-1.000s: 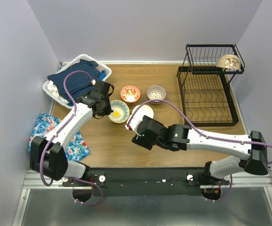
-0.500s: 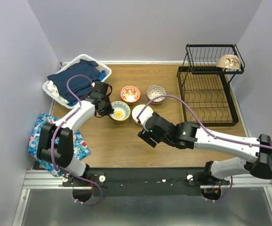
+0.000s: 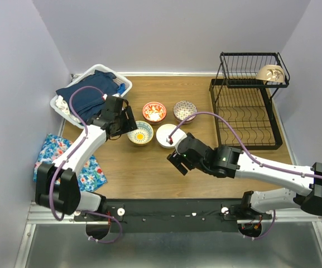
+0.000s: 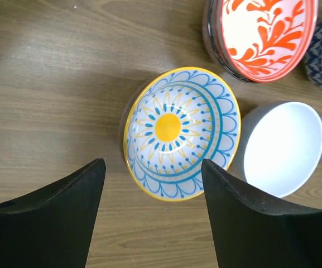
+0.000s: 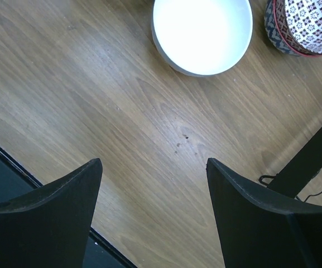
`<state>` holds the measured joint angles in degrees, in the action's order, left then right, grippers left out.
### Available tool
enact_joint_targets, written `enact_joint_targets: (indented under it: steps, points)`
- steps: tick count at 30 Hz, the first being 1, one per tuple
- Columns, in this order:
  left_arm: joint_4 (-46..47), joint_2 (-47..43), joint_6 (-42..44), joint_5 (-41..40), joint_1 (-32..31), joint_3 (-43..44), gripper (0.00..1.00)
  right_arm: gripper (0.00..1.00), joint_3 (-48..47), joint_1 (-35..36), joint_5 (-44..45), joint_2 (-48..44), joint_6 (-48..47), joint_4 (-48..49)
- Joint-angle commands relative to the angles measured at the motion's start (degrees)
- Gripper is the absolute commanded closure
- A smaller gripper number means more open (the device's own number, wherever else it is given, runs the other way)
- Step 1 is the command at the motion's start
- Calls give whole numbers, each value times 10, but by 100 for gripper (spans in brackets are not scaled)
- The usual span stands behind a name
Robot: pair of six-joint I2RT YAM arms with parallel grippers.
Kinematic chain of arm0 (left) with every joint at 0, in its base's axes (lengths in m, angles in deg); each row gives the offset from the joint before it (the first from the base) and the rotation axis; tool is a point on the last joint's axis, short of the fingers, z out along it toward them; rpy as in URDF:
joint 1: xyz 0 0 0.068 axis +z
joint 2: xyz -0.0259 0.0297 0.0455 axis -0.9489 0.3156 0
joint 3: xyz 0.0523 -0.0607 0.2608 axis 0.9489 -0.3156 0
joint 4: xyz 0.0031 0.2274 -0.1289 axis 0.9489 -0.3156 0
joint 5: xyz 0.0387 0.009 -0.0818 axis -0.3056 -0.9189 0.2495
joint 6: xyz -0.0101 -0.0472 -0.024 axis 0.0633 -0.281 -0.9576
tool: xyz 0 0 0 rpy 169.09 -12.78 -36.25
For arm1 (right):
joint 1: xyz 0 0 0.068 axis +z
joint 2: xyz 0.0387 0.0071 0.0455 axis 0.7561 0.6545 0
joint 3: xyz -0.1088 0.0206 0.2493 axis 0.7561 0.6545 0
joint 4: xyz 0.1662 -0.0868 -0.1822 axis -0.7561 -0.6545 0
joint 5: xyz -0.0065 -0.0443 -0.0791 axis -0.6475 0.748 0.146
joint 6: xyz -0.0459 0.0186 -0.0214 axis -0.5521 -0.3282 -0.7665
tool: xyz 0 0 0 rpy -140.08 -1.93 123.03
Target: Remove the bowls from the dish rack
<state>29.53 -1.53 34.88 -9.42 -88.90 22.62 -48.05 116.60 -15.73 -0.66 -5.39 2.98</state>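
Four bowls stand upright on the wooden table: a blue-and-yellow sun bowl (image 3: pixel 141 133) (image 4: pixel 181 131), a plain white one (image 3: pixel 167 135) (image 4: pixel 283 148) (image 5: pixel 202 30), a red-orange floral one (image 3: pixel 154 111) (image 4: pixel 264 28) and a dark patterned one (image 3: pixel 184 110) (image 5: pixel 306 25). A beige bowl (image 3: pixel 270 73) rests on the top tier of the black wire dish rack (image 3: pixel 244 114). My left gripper (image 3: pixel 127 120) (image 4: pixel 152 164) hovers open just left of the sun bowl, holding nothing. My right gripper (image 3: pixel 177 161) (image 5: pixel 154 162) stands open and empty over bare wood, in front of the white bowl.
A white laundry basket (image 3: pixel 121 81) with dark blue clothes sits at the back left. A floral cloth (image 3: pixel 88 170) lies at the table's left edge. A rack leg (image 5: pixel 311 162) shows at the right of the right wrist view.
My left gripper opened and stayed beside the sun bowl. My right arm moved right, away from the white bowl, its jaws unchanged.
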Motion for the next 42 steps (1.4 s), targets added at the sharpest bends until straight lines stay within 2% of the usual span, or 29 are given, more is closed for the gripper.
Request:
enact_joint_targets:
  steps: [1,3,6,7,11,22,25,30,35,39,40,42]
  points:
    - [-9,-64,2,-24,2,-31,23,17,-14,-22,9,0,19,15]
    - [0,-74,-2,-20,2,-50,26,17,-21,-36,1,7,15,17]
    - [19,-69,-14,-16,2,-71,36,17,-28,-48,-5,17,7,24]
    - [28,-66,-18,-15,2,-75,44,17,-30,-49,-9,21,4,25]
    - [59,-48,-35,-6,2,-90,61,17,-30,-53,-19,25,2,30]
    - [82,-8,-46,0,9,-97,88,17,-9,-64,-17,6,3,28]
    - [88,-2,-50,8,12,-103,90,17,-5,-66,-17,2,3,30]
    - [87,0,-57,33,13,-101,89,17,-7,-68,-18,1,1,31]
    - [67,-22,-58,36,13,-91,62,17,-31,-73,-6,6,-9,22]
    - [41,-73,-49,17,14,-87,45,17,-66,-95,13,19,-27,5]
    - [31,-85,-41,13,14,-88,38,17,-73,-101,23,23,-30,0]
    - [20,-120,-32,-14,13,-91,33,17,-99,-125,31,31,-39,-4]
